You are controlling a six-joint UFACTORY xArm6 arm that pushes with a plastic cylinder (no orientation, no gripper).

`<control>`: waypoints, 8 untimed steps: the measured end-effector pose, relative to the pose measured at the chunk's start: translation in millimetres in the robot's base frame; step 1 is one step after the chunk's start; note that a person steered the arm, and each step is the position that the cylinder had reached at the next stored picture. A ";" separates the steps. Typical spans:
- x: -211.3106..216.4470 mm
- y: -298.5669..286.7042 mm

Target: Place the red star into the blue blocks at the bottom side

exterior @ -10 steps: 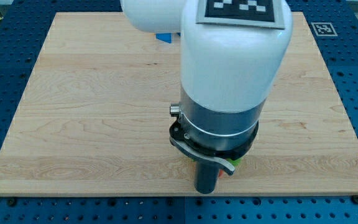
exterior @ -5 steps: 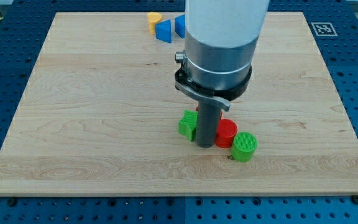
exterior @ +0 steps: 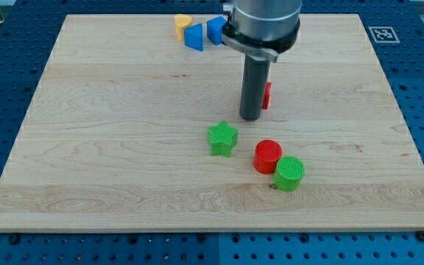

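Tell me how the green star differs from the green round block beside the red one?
The green star has points, while the green cylinder is round. The star stands alone, but the cylinder touches the red cylinder. The star lies nearer my tip, just below it and toward the view's left; the cylinder sits further toward the view's bottom right. Both are green, ridged and rest flat on the board.

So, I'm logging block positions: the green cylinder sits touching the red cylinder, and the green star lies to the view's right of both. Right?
Not quite. In the camera view the green star lies to the view's left of both; the green cylinder does sit touching the red cylinder.
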State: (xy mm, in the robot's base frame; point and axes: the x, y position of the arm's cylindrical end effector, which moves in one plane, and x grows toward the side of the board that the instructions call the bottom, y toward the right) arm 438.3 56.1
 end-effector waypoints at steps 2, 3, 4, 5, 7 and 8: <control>-37.9 12.6; -29.9 57.2; -29.0 86.8; -43.6 85.3; -73.3 14.8; -78.4 -8.1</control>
State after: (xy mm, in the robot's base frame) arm 359.9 48.0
